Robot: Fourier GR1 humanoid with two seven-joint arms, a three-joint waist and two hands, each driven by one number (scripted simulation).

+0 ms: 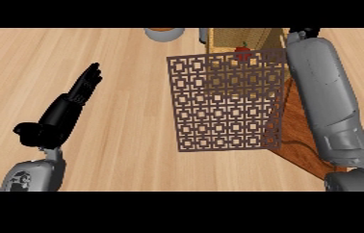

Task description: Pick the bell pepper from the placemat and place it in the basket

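Up at the far end of the right forearm, in the head view, the right hand [304, 33] shows only as a dark sliver beside the basket [257, 38]. I cannot tell whether it is open or closed, or whether it holds anything. Just to that hand's left, the bell pepper [243, 52] sits where the placemat [226, 107] meets the basket's front; I cannot say whether it is inside or outside. Its stem points up and away, with the long axis roughly upright. My worry is that a sideways nudge could roll it off that edge. The left hand [62, 112] rests open, well apart, holding nothing.
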